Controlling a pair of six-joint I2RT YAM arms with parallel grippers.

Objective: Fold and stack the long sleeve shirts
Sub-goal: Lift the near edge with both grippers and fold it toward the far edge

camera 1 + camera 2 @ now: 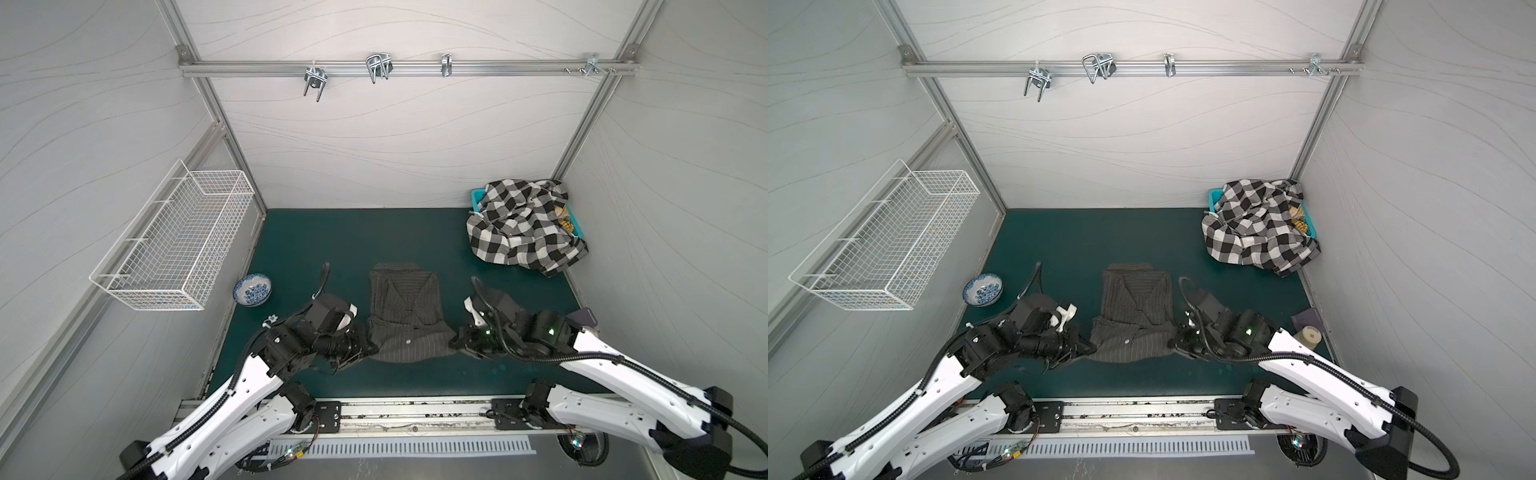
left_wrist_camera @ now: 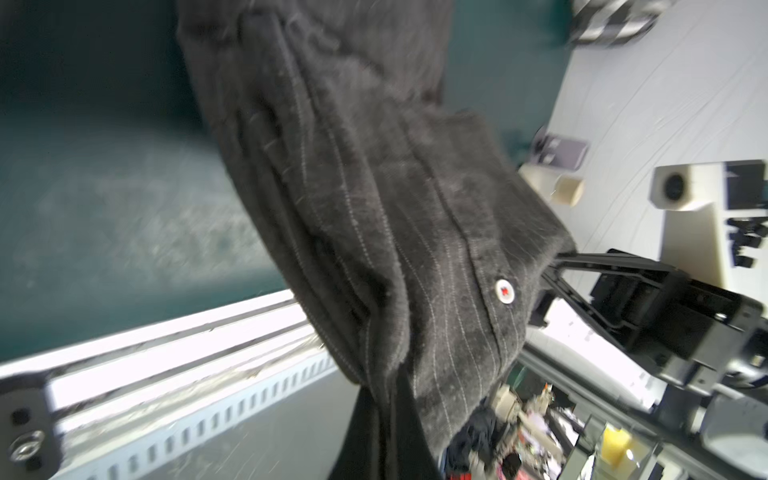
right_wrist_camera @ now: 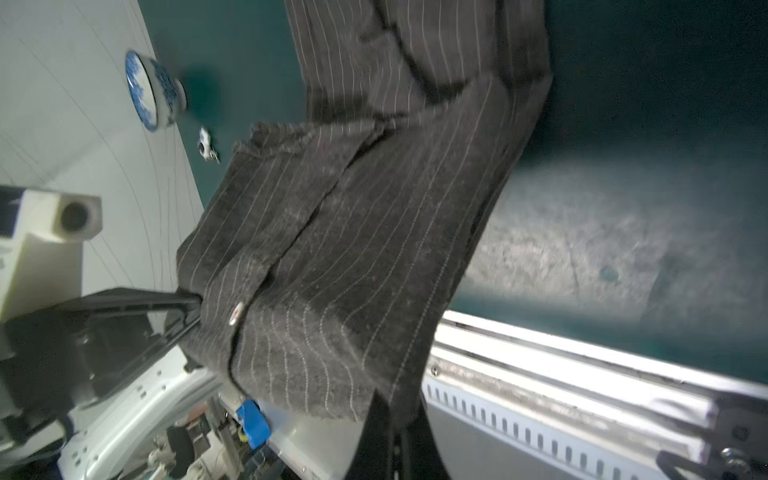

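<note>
The dark pinstriped shirt lies mid-way across the green mat, with its near edge raised between the 2 arms. The left gripper and right gripper are each pinched tight on a near corner of it, their fingertips buried in cloth in both top views, and both wrist views show the folds and a button of the shirt. The checked shirt is heaped over the teal basket at the far right, hiding all but 2 bits of rim.
</note>
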